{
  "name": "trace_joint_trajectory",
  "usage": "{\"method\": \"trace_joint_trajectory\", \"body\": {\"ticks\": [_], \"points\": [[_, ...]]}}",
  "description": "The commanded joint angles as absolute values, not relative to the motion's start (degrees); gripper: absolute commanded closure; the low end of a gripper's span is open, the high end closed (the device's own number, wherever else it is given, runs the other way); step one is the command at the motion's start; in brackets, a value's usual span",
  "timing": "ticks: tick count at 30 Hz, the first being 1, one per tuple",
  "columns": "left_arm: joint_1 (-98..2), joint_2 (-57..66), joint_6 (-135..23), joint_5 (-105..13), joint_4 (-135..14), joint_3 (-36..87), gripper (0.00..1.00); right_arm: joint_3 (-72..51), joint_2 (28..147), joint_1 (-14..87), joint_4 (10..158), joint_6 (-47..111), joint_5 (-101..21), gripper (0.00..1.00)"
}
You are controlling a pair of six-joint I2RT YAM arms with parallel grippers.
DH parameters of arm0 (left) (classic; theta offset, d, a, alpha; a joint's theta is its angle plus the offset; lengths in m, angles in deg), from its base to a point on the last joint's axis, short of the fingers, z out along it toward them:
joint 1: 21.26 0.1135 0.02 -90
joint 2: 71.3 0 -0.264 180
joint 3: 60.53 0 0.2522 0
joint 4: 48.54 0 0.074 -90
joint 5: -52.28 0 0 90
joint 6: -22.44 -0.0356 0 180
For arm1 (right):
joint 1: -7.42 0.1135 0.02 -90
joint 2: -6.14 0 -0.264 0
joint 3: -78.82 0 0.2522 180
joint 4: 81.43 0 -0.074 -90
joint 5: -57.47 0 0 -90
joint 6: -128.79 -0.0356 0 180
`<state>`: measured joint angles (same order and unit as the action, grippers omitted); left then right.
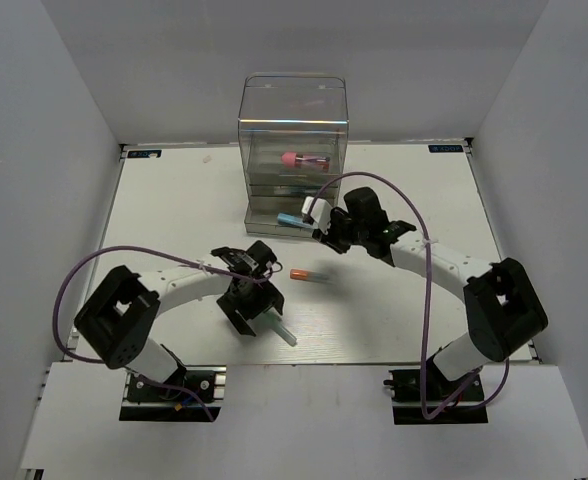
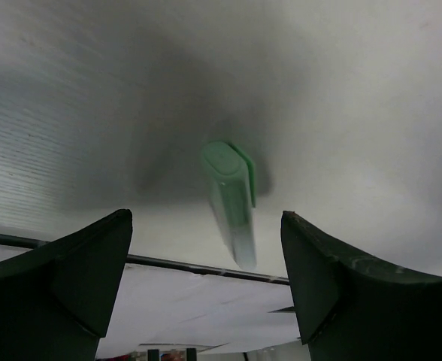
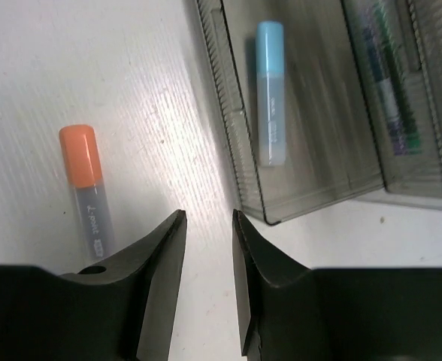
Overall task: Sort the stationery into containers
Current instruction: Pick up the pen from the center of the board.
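Observation:
A teal-green marker (image 2: 232, 199) lies on the white table near its front edge (image 1: 282, 332). My left gripper (image 2: 206, 218) hangs over it, open wide, with the marker between the fingers and untouched. An orange-capped marker (image 1: 311, 274) lies mid-table, left of my right gripper's fingers (image 3: 88, 192). My right gripper (image 3: 208, 214) is open by a narrow gap with nothing in it, just in front of the smoky-grey organiser's (image 1: 294, 130) pulled-out bottom drawer (image 3: 311, 180). A light blue marker (image 3: 271, 94) lies in that drawer. A pink-red marker (image 1: 304, 159) rests in the top compartment.
Another pen with green and purple markings (image 3: 392, 105) lies in a compartment behind the open drawer. White walls enclose the table on three sides. Purple cables loop above both arms (image 1: 374, 180).

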<state>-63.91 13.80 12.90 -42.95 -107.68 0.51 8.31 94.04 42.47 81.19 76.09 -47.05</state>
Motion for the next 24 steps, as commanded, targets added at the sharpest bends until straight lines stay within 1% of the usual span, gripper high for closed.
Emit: {"method": "trace_joint_trajectory", "body": {"ticks": [1, 3, 4, 6, 7, 9, 10, 11, 13, 14, 16, 17, 19, 20, 21, 23, 24], "points": [[-65.82, 16.23, 14.35, -44.22, -109.85, 3.24, 0.11, 10.04, 91.40, 41.61, 84.02, 72.72, -47.82, 0.63], [-66.79, 18.69, 14.35, -44.22, -108.80, 4.81, 0.15, 11.36, 90.35, 41.18, 83.84, 72.45, -47.91, 0.63], [-67.48, 19.40, 15.05, -44.22, -108.79, 5.43, 0.20, 12.23, 89.47, 41.17, 84.02, 72.54, -47.99, 0.63], [-68.02, 20.63, 15.05, -43.70, -107.66, 6.04, 0.27, 12.68, 89.29, 40.74, 83.85, 72.01, -47.99, 0.63], [-68.02, 21.77, 15.58, -43.69, -107.65, 6.57, 0.35, 13.03, 88.51, 40.73, 83.84, 71.92, -47.99, 0.63], [-68.54, 22.83, 15.58, -43.69, -107.03, 6.58, 0.43, 14.26, 87.89, 40.47, 83.84, 71.75, -47.99, 0.63], [-68.54, 23.44, 15.58, -43.69, -105.56, 6.58, 0.49, 14.52, 87.19, 40.30, 83.84, 71.49, -47.99, 0.63], [-68.54, 24.49, 15.58, -45.35, -104.67, 5.97, 0.62, 15.57, 86.57, 39.95, 83.93, 71.57, -48.26, 0.63], [-68.54, 25.11, 15.58, -46.85, -101.52, 4.22, 0.77, 17.50, 85.51, 39.51, 83.67, 71.74, -48.00, 0.63], [-68.54, 25.12, 15.58, -46.86, -100.71, 4.20, 0.90, 17.95, 84.81, 39.42, 83.67, 71.75, -48.08, 0.62], [-67.93, 24.51, 15.58, -46.86, -99.57, 3.68, 0.99, 19.17, 83.84, 39.24, 83.58, 72.09, -48.17, 0.58], [-67.14, 23.89, 15.58, -46.25, -98.96, 3.68, 1.00, 20.14, 82.45, 38.72, 83.84, 72.01, -48.17, 0.49], [-67.14, 21.27, 14.44, -44.23, -98.42, 5.51, 1.00, 21.72, 81.47, 38.02, 83.84, 72.27, -48.69, 0.41], [-66.61, 20.29, 14.44, -41.18, -97.64, 6.39, 1.00, 22.17, 80.07, 37.83, 84.02, 72.19, -48.96, 0.37], [-66.61, 19.41, 14.44, -39.67, -97.63, 8.23, 1.00, 23.39, 79.45, 37.66, 84.19, 72.10, -49.48, 0.35], [-66.09, 17.66, 13.82, -36.07, -97.63, 10.08, 1.00, 24.72, 77.44, 37.22, 84.11, 72.01, -50.45, 0.35], [-65.47, 17.65, 13.82, -34.92, -97.63, 12.01, 1.00, 26.03, 77.08, 36.96, 84.11, 71.92, -50.72, 0.40]]}}
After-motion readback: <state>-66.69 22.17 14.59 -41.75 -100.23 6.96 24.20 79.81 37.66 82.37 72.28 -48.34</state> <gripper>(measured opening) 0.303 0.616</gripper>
